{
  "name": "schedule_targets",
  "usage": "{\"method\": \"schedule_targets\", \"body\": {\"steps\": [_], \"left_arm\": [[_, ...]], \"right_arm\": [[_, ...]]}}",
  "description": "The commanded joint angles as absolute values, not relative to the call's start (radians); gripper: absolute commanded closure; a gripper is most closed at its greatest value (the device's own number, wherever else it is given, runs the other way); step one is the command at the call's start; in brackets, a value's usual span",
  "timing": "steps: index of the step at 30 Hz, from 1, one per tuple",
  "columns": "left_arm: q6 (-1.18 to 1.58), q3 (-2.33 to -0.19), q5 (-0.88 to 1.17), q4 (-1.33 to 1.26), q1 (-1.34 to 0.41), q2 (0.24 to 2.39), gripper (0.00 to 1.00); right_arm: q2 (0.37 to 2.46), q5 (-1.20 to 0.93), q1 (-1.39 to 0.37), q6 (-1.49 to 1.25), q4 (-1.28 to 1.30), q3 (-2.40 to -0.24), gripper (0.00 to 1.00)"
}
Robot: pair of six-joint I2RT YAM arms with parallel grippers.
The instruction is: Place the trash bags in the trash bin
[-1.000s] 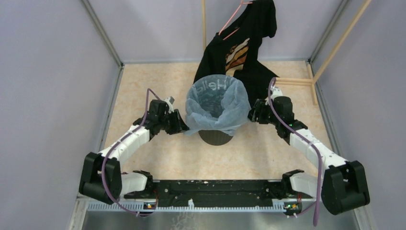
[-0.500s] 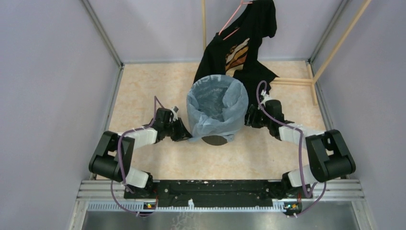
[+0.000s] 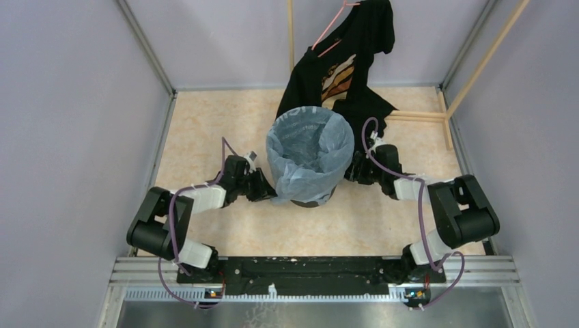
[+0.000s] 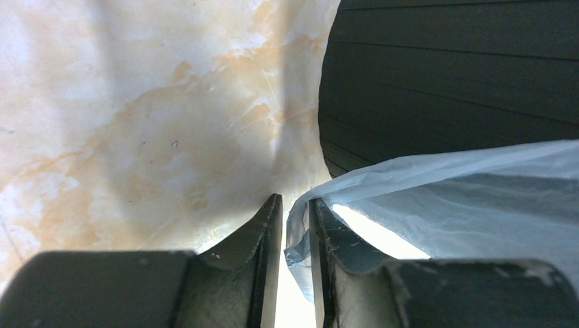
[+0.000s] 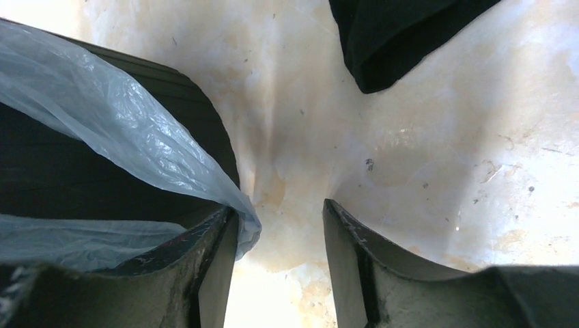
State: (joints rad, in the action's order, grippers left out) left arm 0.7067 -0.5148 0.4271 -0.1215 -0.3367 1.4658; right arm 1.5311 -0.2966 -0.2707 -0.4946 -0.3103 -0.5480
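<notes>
Now my left pincer [image 4: 293,201] is slightly open around the edge of the pale blue trash bag [image 3: 311,147]. My right pincer [image 5: 278,207] is spread apart, and the bag brushes one side of it. The bag sits inside the round black trash bin [image 3: 305,201], folded over its rim. The bin stands between my two arms.

Black T-shirt [image 3: 372,48] with an orange print, slung from a pink hanger [image 3: 326,31] at the back of the marbled beige counter [image 3: 205,123], hem trailing down onto it, beside pale wooden rods [image 3: 485,60] slanting up at the right, between plain lavender walls [image 3: 68,102].
</notes>
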Motion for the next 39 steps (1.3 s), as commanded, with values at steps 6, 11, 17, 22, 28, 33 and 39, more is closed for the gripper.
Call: {"method": "schedule_targets", "body": {"steps": [6, 11, 17, 22, 28, 33, 39], "left_arm": [[0.682, -0.517, 0.227, 0.122, -0.333, 1.191, 0.41], [0.699, -0.530, 0.179, 0.223, -0.331, 1.069, 0.31], [0.749, -0.484, 0.207, 0.273, -0.331, 0.900, 0.24], [0.734, -0.541, 0.173, 0.334, -0.331, 0.759, 0.13], [0.674, -0.700, 0.060, 0.489, -0.331, 0.651, 0.05], [0.596, -0.787, -0.054, 0.569, -0.332, 0.561, 0.01], [0.452, -0.822, -0.085, 0.533, -0.331, 0.528, 0.01]], "right_arm": [[1.249, 0.006, -0.261, -0.460, 0.068, -0.687, 0.20], [1.072, 0.138, -0.261, -0.381, 0.233, -0.838, 0.10], [1.030, -0.053, -0.306, -0.291, 0.319, -1.097, 0.10], [1.217, -0.078, -0.632, -0.126, 0.475, -1.409, 0.09], [1.412, 0.076, -0.876, -0.033, 0.621, -1.560, 0.09], [1.473, 0.171, -0.876, -0.059, 0.671, -1.485, 0.16], [1.545, 0.192, -0.877, -0.040, 0.686, -1.481, 0.24]]}}
